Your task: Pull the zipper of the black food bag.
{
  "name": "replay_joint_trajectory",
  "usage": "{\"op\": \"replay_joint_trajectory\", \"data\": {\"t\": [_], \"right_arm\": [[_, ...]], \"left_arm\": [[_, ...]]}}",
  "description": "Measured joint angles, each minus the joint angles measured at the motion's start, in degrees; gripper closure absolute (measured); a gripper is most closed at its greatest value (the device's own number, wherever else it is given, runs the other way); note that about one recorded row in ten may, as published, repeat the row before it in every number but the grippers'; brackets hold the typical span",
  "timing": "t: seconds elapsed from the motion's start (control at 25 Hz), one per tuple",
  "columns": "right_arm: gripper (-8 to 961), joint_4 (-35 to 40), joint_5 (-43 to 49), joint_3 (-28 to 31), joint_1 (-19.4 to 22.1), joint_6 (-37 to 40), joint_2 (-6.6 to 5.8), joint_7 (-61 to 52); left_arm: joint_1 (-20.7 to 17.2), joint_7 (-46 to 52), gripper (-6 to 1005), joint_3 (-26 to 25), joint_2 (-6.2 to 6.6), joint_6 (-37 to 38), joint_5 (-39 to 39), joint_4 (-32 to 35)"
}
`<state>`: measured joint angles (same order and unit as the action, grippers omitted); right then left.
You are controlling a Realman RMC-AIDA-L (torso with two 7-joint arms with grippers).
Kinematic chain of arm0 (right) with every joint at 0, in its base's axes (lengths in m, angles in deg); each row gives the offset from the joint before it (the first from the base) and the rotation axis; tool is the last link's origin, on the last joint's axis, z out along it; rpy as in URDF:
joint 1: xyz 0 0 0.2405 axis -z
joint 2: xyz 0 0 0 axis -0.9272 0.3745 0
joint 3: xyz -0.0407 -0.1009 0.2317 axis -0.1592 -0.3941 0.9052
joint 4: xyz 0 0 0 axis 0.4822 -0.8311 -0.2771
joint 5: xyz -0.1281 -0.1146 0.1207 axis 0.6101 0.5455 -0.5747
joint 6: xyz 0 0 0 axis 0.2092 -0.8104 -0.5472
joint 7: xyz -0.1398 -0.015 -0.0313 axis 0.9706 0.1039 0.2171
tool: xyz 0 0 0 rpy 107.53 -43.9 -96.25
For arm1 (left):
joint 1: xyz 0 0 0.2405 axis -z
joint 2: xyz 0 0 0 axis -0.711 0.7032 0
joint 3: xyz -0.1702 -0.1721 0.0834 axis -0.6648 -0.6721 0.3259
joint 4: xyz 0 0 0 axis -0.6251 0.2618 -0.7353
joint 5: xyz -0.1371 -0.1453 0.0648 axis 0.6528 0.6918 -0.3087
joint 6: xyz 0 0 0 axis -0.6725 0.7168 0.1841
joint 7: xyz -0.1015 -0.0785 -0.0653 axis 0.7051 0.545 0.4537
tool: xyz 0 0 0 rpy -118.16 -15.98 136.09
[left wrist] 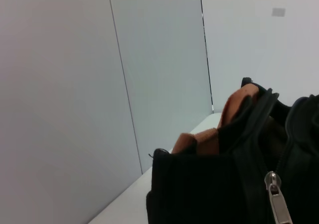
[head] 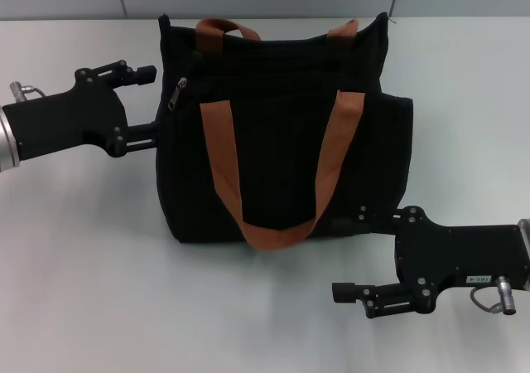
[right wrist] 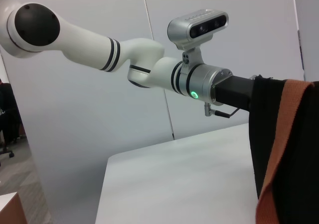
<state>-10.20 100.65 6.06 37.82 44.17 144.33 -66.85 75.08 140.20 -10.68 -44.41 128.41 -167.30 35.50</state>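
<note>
Reaching in from nine o'clock in the head view, the left gripper [head: 147, 104] sits against the upper left edge of the black food bag [head: 273, 141], its two fingers spread, one near the bag's top corner and the other lower, touching the side panel. The zipper [head: 176, 94], a small silver pull tab, hangs on the bag's upper left face at roughly three o'clock from that gripper, just beside the jaws but outside them; nothing is pinched. In the left wrist view the same tab [left wrist: 278, 204] shows close up, dangling from the black zip line, with the bag's open mouth and an orange-brown strap [left wrist: 234, 109] behind it.

At the centre of the white table [head: 83, 265] the bag stands upright, its front strap handle [head: 277, 174] drooping in a long loop down the front panel.

At five o'clock from the bag, the right gripper [head: 349, 253] has its fingers apart: the upper one touches the bag's lower right corner, the lower one lies clear of it over the table. It holds nothing and is well apart from the zipper. The right wrist view shows the left arm [right wrist: 149, 64] across the table and the bag's edge [right wrist: 264, 134].
</note>
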Motion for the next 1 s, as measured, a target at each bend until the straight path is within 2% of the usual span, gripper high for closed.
{"op": "replay_joint_trajectory", "data": {"t": [0.32,0.44,0.64,1.0], "right_arm": [[135,0.0,-0.3,0.0,0.0,-0.7,0.0,0.0],[137,-0.1,-0.3,0.0,0.0,-0.7,0.0,0.0],[141,-0.1,-0.4,0.0,-0.1,-0.8,0.0,0.0],[148,-0.4,-0.5,0.1,-0.5,-1.3,0.09,0.0]], "left_arm": [[0.1,-0.8,275,-0.6,-0.79,0.0,0.8,-0.2],[-0.2,-1.8,277,-0.7,-1.62,0.0,1.7,-0.3],[-0.3,-2.0,516,-0.6,-1.68,0.4,3.5,-0.3],[-0.8,-3.5,815,-0.6,-1.62,2.6,4.2,-0.3]]}}
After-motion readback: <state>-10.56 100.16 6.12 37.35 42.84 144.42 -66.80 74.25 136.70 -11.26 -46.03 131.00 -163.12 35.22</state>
